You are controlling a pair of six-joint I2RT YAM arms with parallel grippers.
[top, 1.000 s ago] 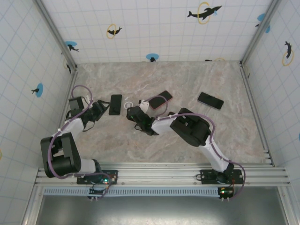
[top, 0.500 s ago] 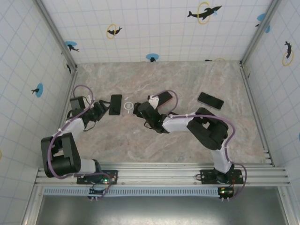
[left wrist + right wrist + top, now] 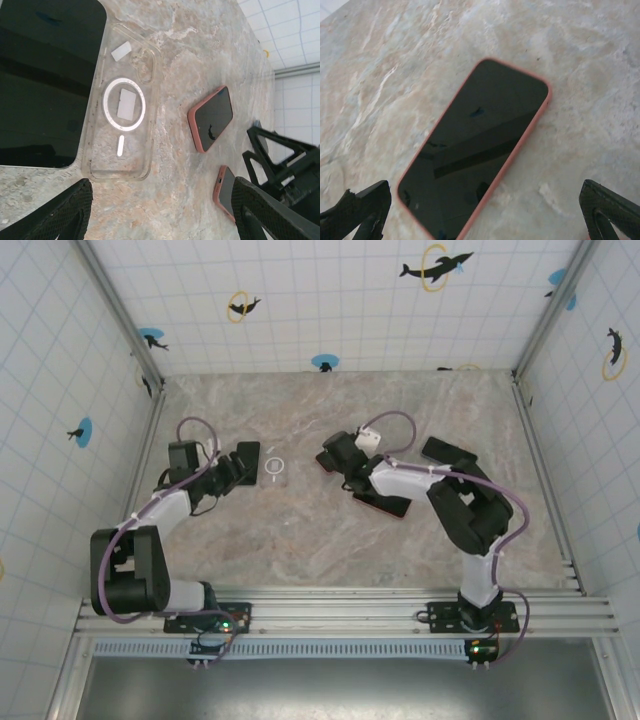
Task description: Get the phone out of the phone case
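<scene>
A phone in a pink case (image 3: 479, 150) lies screen up on the marble table, and my right gripper (image 3: 487, 217) hangs over it, open wide, one finger on each side and neither touching it. From above, the right gripper (image 3: 333, 453) is at mid table. A second pink-cased phone (image 3: 388, 504) lies under that arm's forearm. My left gripper (image 3: 235, 462) is open and holds nothing, next to a bare black phone (image 3: 247, 454) and an empty clear case (image 3: 275, 467). In the left wrist view the clear case (image 3: 122, 107) lies just ahead of the left gripper (image 3: 162, 215).
Another dark phone (image 3: 448, 455) lies at the right of the table. Tiled walls with metal corner posts close in the table on three sides. Open marble stretches in front of both grippers toward the near rail (image 3: 330, 605).
My right arm has swung right, away from the clear case, to above the pink-cased phone, and its jaws have opened wide. The left gripper has crept a little toward the black phone.
</scene>
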